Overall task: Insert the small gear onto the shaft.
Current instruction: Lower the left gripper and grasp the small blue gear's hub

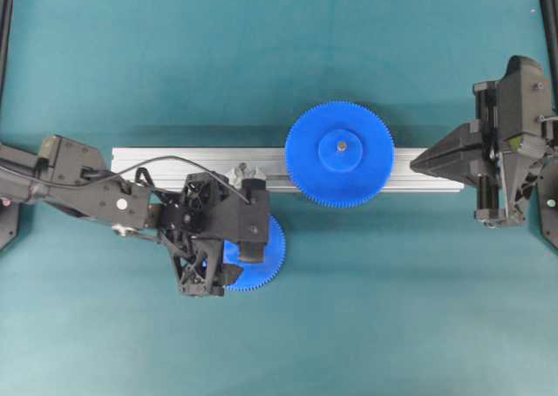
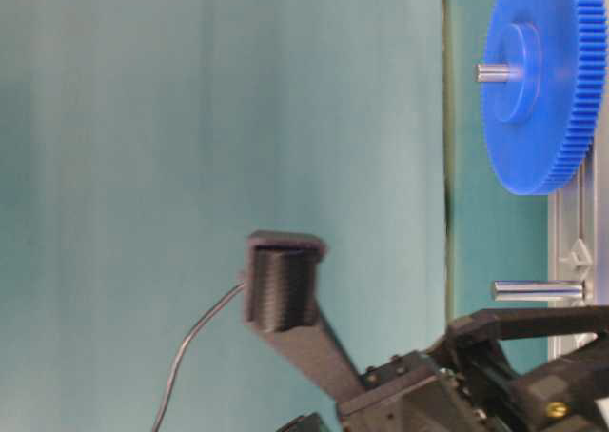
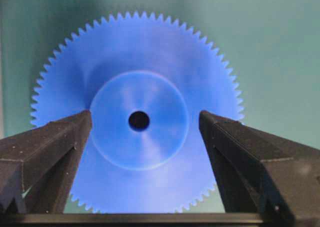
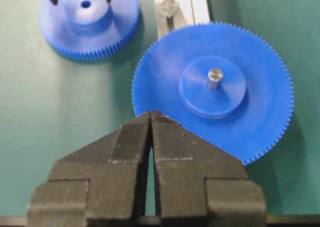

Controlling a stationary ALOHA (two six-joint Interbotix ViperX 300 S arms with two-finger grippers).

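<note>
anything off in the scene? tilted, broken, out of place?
Nothing stands out. The small gear lies flat on the mat, teeth intact, with the open left gripper straddling its hub. The larger gear sits square on its pin on the rail. The free shaft looks straight.

small gear point(image 1: 261, 261) half hidden overhead.

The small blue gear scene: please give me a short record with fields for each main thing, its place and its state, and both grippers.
small gear: blue plastic toothed disc with raised hub, flat on the green table, beside the rail
free shaft: short grey metal pin on the grey aluminium rail, nothing on it
large gear: bigger blue toothed disc, already on its own pin
left gripper: open, fingers either side of the small gear's hub, not closed on it
right gripper: shut, holding nothing, near the large gear
task state: small gear not yet lifted
</note>
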